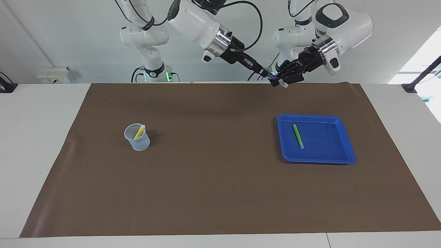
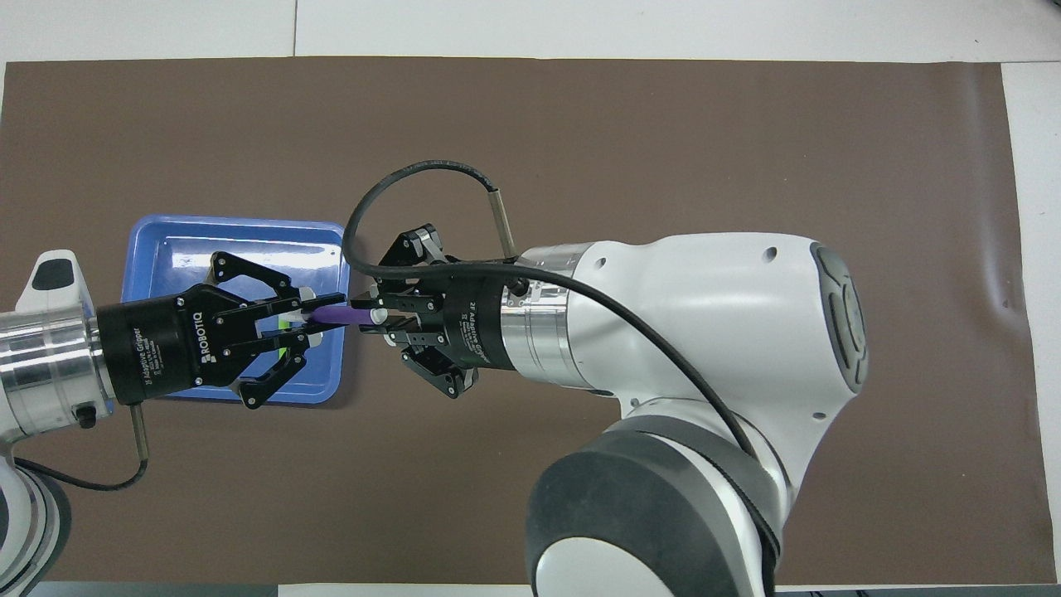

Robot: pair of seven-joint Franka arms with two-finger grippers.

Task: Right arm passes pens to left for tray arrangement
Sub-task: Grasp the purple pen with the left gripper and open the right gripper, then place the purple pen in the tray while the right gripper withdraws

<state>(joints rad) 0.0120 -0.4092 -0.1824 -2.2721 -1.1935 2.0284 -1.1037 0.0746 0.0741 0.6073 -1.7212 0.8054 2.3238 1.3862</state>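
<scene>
The purple pen [image 1: 273,77] [image 2: 340,316] hangs level in the air between both grippers. My right gripper [image 1: 263,71] [image 2: 370,315] is opening around its pale end. My left gripper [image 1: 280,81] [image 2: 319,317] is shut on its purple end. Both are raised over the mat, near the blue tray [image 1: 315,117] [image 2: 166,240]. The green pen [image 1: 298,136] lies in the tray; in the overhead view the left gripper mostly hides it. The yellow pen [image 1: 139,132] stands in a cup.
The small translucent cup [image 1: 137,137] stands on the brown mat [image 1: 213,172] toward the right arm's end; the right arm hides it in the overhead view. The lower parts of my two white arms, with green lights, stand at the robots' end of the table.
</scene>
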